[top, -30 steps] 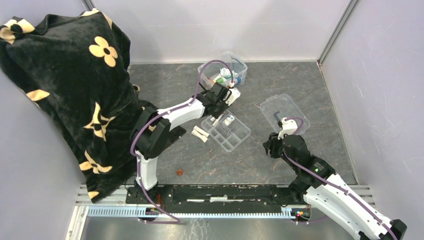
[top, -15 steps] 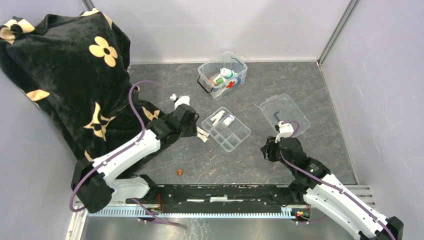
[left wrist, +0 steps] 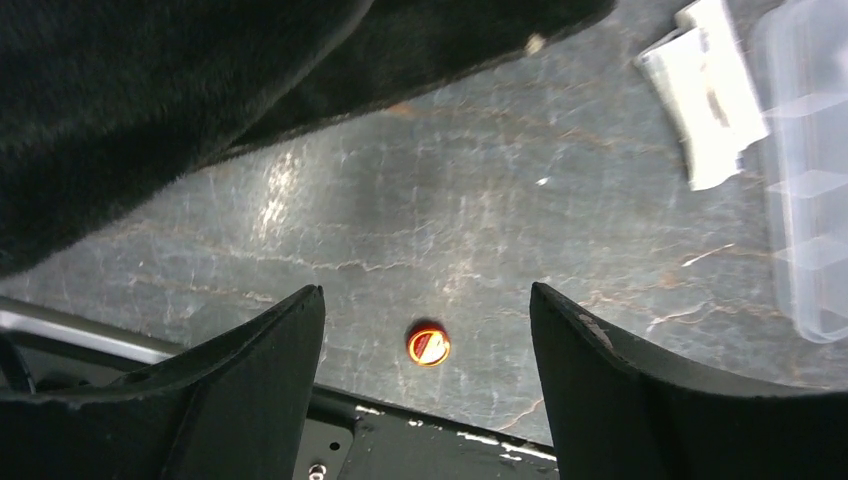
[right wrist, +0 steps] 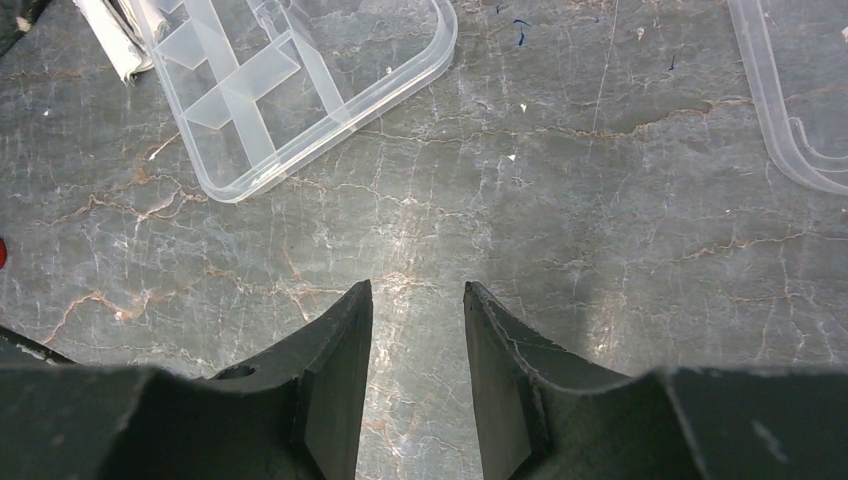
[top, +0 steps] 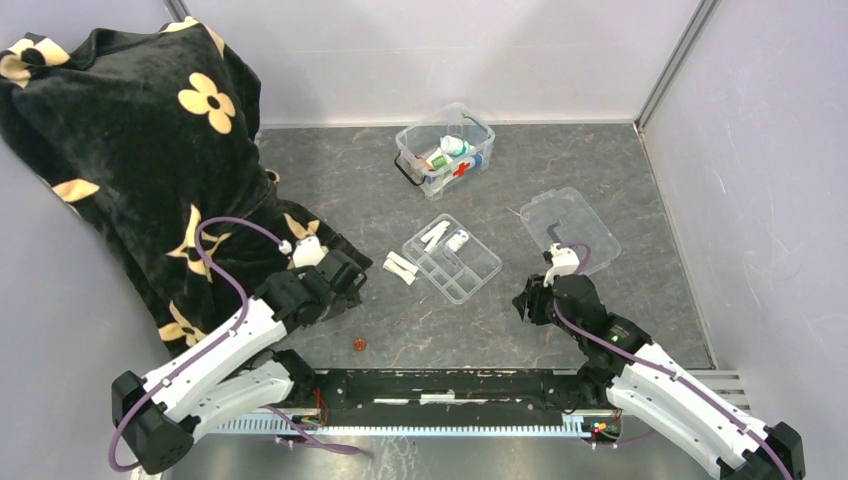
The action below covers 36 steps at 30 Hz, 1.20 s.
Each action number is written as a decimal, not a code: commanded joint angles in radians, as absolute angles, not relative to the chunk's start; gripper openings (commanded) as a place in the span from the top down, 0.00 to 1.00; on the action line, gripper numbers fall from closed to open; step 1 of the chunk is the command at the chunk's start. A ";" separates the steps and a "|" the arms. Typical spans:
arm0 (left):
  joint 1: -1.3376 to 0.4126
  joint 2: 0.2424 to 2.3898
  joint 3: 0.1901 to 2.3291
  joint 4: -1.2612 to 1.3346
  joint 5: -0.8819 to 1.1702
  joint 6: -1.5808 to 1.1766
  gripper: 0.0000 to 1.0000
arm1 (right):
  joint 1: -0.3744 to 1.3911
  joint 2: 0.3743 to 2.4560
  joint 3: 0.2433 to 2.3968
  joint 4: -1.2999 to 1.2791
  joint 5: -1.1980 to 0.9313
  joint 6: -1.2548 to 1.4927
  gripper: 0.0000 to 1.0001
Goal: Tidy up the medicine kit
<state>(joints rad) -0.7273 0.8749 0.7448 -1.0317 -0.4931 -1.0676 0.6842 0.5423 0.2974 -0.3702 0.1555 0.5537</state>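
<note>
Too small to name from above: contents of the medicine kit (top: pixel 458 171), behind the divided tray (top: pixel 472 272), and the small bits in that tray's far compartments. Cut off at the edges of the right wrist view: the tray's far part, the flat lid (right wrist: pixel 800 80) right of the tray, a red cap (right wrist: pixel 2 252) left of it. Hidden: whatever lies under the black cloth (top: pixel 130 170) left of the tray.
</note>
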 commanded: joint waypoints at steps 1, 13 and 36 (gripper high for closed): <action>-0.744 0.913 0.702 -1.042 -0.459 -1.179 0.18 | 0.681 0.542 0.301 -0.331 0.154 0.557 0.55; -0.934 1.008 0.616 -0.959 -0.404 -1.315 0.20 | 0.682 0.535 0.375 -0.477 0.252 0.514 0.39; -0.983 1.058 0.498 -0.817 -0.361 -1.348 0.45 | 0.682 0.531 0.427 -0.518 0.252 0.480 0.38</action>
<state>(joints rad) -0.9775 1.0569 0.5007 -0.8684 -0.3630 -1.3155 0.6842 0.5316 0.4076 -0.5262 0.2447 0.4877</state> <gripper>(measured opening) 0.557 0.624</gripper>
